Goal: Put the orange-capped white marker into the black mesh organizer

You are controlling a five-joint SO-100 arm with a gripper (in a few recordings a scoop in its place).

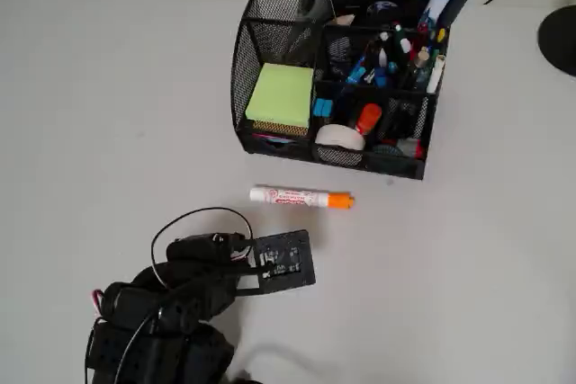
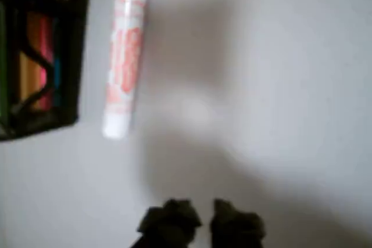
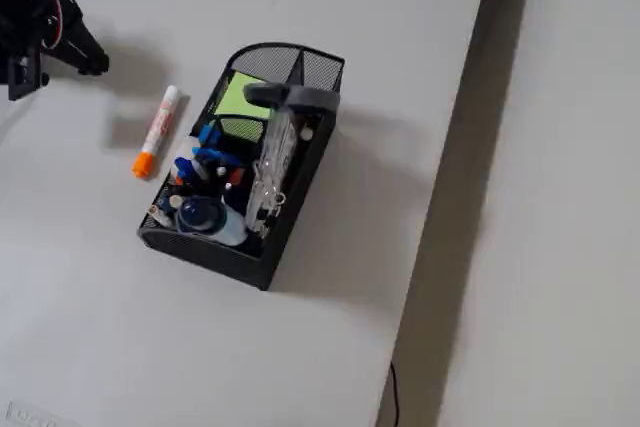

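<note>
The orange-capped white marker (image 1: pixel 301 198) lies flat on the white table, just in front of the black mesh organizer (image 1: pixel 270 15), with its cap pointing right in the overhead view. In the wrist view the marker (image 2: pixel 125 56) sits upper left, well ahead of my gripper (image 2: pixel 202 225). The two dark fingertips (image 2: pixel 168 222) are nearly together with nothing between them. In the fixed view the gripper (image 3: pixel 92 64) hovers up and left of the marker (image 3: pixel 158 132), apart from it. A corner of the organizer (image 2: pixel 70 56) shows at the left edge of the wrist view.
The organizer (image 3: pixel 290 57) holds a green sticky-note pad (image 1: pixel 281 96), several pens, a tape roll (image 1: pixel 340 137) and a clear bag. My black arm and its square plate (image 1: pixel 283 258) stand at the lower left of the overhead view. The table edge (image 3: pixel 470 87) runs along the right.
</note>
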